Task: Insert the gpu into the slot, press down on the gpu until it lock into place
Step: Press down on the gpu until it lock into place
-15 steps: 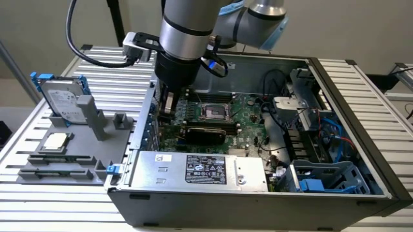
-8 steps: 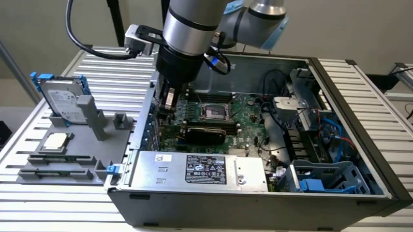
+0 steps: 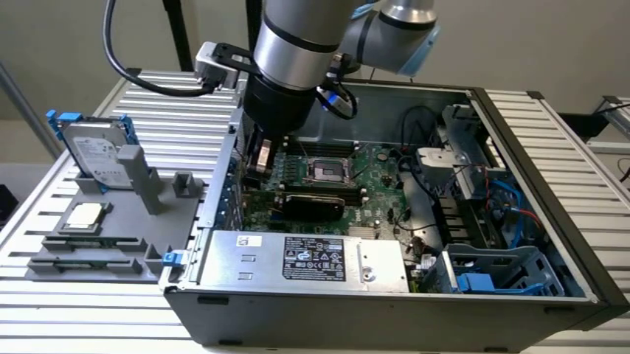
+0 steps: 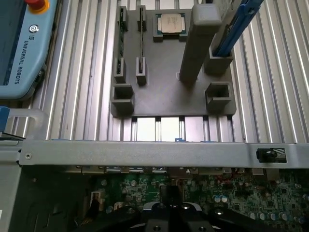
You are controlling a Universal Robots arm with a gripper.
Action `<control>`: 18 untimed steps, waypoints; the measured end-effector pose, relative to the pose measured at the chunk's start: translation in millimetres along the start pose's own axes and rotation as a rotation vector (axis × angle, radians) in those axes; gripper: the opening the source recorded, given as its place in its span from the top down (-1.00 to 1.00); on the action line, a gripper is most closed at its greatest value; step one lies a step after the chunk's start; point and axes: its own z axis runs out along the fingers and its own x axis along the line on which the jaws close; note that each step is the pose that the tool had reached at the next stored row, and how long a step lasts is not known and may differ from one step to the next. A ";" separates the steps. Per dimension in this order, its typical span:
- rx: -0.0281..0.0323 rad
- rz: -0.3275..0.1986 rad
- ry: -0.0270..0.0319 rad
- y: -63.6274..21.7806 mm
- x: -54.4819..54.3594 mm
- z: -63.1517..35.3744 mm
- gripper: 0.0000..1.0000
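Note:
The gpu, a flat black card, lies across the green motherboard inside the open computer case, just beyond the silver power-supply box. The slot is hidden. My gripper hangs low inside the case by the wall on the exterior view's left, a little beyond the card's end and mostly hidden by my wrist. In the wrist view my gripper is shut with nothing seen between its fingers, over the motherboard's edge near the case wall.
A grey fixture tray outside the case carries a hard drive, a processor chip and memory sticks. A teach pendant lies on the ribbed table. Cables and a drive cage crowd the case's other side.

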 end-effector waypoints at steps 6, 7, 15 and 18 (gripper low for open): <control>-0.0005 0.024 -0.0068 2.1 -0.1 4.3 0.79; -0.0006 0.029 -0.0083 2.0 -0.5 4.3 0.79; -0.0011 0.068 -0.0200 2.3 -3.1 5.4 0.79; -0.0023 0.088 -0.0257 2.4 -3.1 5.5 0.79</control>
